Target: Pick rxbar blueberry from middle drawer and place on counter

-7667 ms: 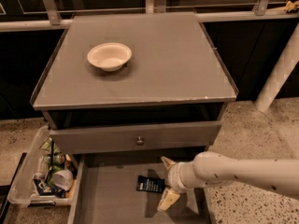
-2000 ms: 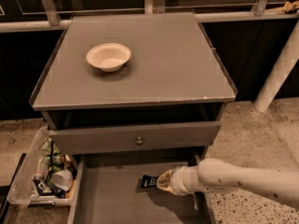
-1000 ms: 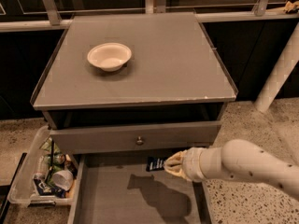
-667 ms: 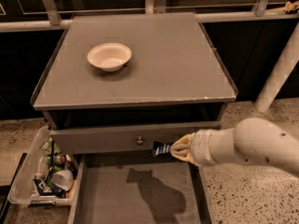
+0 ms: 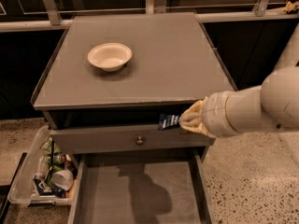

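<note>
My gripper [image 5: 186, 119] is shut on the rxbar blueberry [image 5: 168, 121], a small dark navy wrapper with white print. It holds the bar in the air in front of the cabinet, just below the front edge of the counter [image 5: 154, 73] and above the open middle drawer [image 5: 140, 195]. The drawer's grey floor shows only the arm's shadow. My white arm comes in from the right.
A white bowl [image 5: 110, 56] sits at the back left of the counter. A closed drawer front with a small brass knob [image 5: 139, 140] is above the open drawer. A clear bin of trash [image 5: 44, 171] stands on the floor at the left.
The gripper closed on the bar in the drawer, then lifted it up out of the drawer to just under the counter's front edge.
</note>
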`<act>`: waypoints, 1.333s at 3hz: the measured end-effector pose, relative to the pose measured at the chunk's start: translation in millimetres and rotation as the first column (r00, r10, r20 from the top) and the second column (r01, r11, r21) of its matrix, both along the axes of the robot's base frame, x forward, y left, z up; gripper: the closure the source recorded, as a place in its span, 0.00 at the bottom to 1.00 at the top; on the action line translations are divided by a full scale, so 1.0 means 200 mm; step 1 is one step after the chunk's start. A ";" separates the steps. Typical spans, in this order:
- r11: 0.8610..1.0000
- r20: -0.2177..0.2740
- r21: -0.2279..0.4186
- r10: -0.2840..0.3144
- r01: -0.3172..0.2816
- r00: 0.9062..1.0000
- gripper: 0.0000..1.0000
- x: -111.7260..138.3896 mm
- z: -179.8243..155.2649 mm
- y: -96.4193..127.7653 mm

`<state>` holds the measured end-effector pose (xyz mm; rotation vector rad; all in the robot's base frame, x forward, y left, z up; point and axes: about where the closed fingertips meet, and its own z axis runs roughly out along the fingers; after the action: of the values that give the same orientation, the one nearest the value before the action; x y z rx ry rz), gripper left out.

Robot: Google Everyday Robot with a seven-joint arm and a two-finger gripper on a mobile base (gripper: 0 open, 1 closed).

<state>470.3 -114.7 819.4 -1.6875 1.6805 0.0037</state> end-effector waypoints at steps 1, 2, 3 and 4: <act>0.999 0.056 -0.037 -0.005 0.007 0.998 1.00 0.10 0.28 0.02; 0.998 0.089 -0.049 -0.021 0.025 0.996 1.00 0.34 0.45 0.05; 0.998 0.121 -0.059 -0.012 0.019 0.993 1.00 0.60 0.50 0.12; 0.999 0.131 -0.048 0.002 0.005 0.991 1.00 0.83 0.38 0.10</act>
<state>636.6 -95.0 895.9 -1.6841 1.5952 -0.1468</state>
